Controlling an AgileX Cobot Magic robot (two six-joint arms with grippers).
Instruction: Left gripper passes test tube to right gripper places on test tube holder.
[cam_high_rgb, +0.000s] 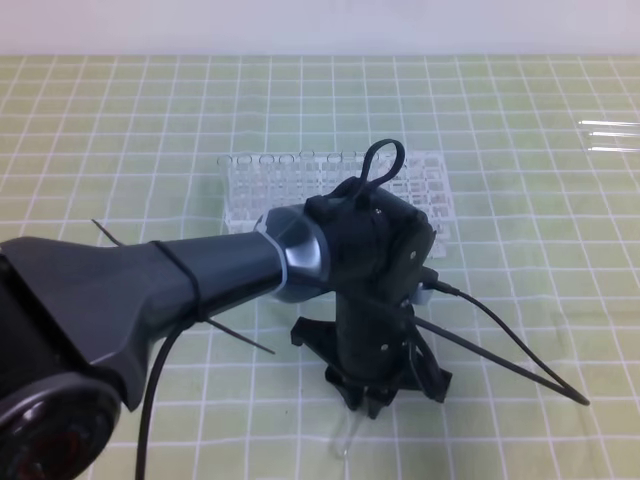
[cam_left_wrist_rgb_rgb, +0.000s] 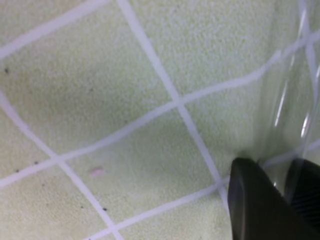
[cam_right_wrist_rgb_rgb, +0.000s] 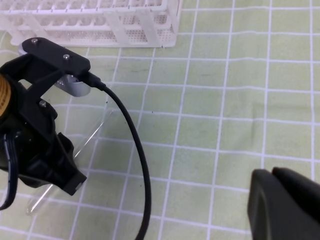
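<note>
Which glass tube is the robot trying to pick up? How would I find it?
Start at the big white plastic lattice rack on the green checked cloth. Come toward the black claw of the thick dark-grey arm. The long clear glass tube lies alone under that claw, unlike the three clear tubes grouped far right.

Looks like a lab bench setup: white test tube holder (cam_high_rgb: 335, 195) and spare glass tubes (cam_high_rgb: 608, 136) on a green gridded mat (cam_high_rgb: 120, 130).

Bright, even light throughout with soft faint shadows; the left wrist view is blurred and close-up.
</note>
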